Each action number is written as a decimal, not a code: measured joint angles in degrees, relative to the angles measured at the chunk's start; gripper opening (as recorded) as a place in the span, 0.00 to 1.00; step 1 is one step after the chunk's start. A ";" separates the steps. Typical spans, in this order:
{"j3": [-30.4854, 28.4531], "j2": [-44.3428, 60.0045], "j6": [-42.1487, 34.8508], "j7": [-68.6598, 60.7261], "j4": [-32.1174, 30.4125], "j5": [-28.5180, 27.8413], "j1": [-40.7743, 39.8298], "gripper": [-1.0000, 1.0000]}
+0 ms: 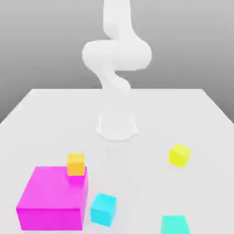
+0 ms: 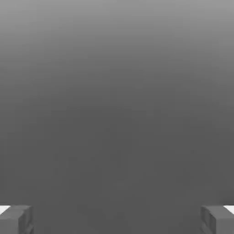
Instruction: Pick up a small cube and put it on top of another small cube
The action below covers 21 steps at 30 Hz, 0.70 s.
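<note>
On the table (image 1: 55, 109), yellow cube (image 1: 179, 155) sits alone.

The arm (image 1: 116, 55) is plain glossy white, built of smooth rounded segments on a round white base (image 1: 117, 125). The end effector (image 2: 117, 219) has blocky grey fingertips (image 2: 16, 219) with white edges.

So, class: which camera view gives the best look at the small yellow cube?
The exterior view: the small yellow cube sits alone on the white table, toward that view's right. The hand view looks past the open pincer at plain grey background.
</note>
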 joint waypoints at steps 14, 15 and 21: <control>-3.20 16.61 14.68 -39.02 -18.12 -0.31 23.04 0.50; -3.36 17.78 15.71 -41.65 -19.40 -0.45 24.70 0.50; -3.48 24.76 21.96 -58.01 -27.10 -0.67 34.07 0.50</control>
